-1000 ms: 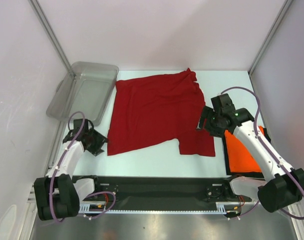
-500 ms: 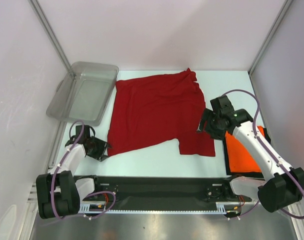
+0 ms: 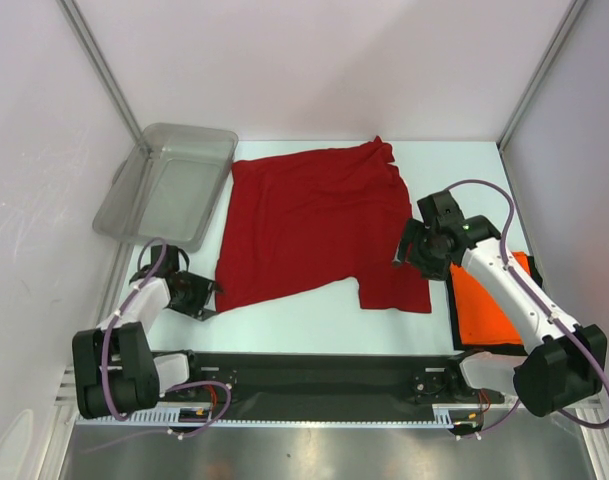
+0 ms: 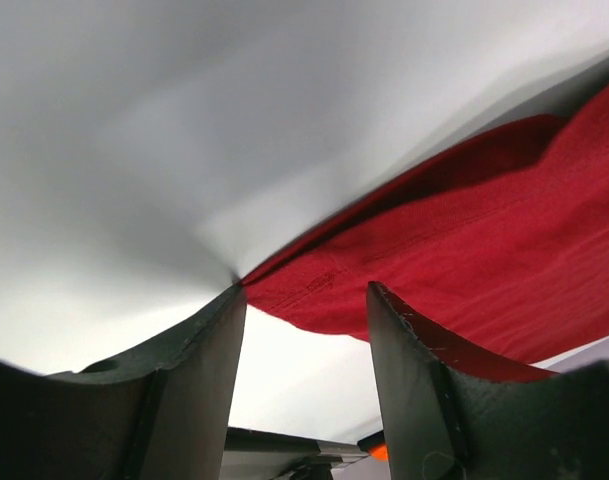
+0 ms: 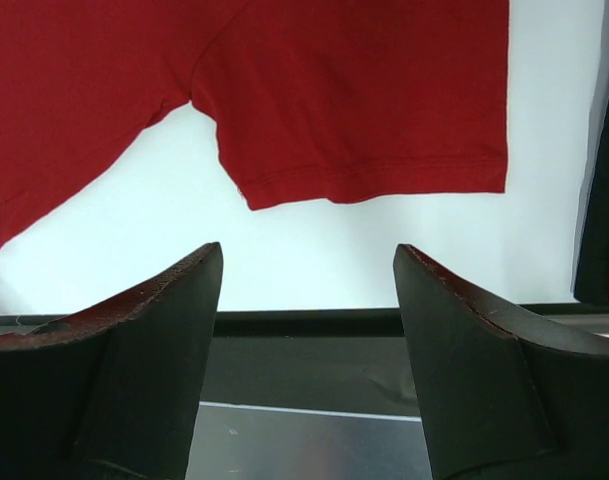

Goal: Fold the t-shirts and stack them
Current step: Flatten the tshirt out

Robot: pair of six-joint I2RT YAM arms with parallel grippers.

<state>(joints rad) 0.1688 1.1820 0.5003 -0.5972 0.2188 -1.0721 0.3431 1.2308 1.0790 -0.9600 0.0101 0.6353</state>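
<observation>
Table [image 3: 314, 320]: white, walled on three sides, both arm bases at the near edge.

Dark red t-shirt [image 3: 309, 220]: we see it spread flat and unfolded mid-table, with one sleeve jutting toward the near edge on the right side.

Grey tub [image 3: 189, 130]: far-left corner, with its right wall just beside the red shirt's far-left edge.

Orange t-shirt [image 3: 484, 310]: a flat rectangle at the right edge on a dark sheet. The right arm partly covers it. It sits near the red shirt's sleeve but does not touch it.

Left gripper [image 3: 199, 297]: low on the table at the red shirt's near-left corner. In the wrist view the jaws stand apart, with bare table showing between the fingers [image 4: 184, 380]. The hem corner lies right at the tips. We can't tell whether the cloth touches a fingertip. Nothing is pinched.

Right gripper [image 3: 409, 250]: above the table at the near sleeve. In the wrist view the fingers [image 5: 144, 340] are spread wide, the sleeve hem lies beyond the tips and nothing is held. A sliver of orange shows at that view's right edge.
</observation>
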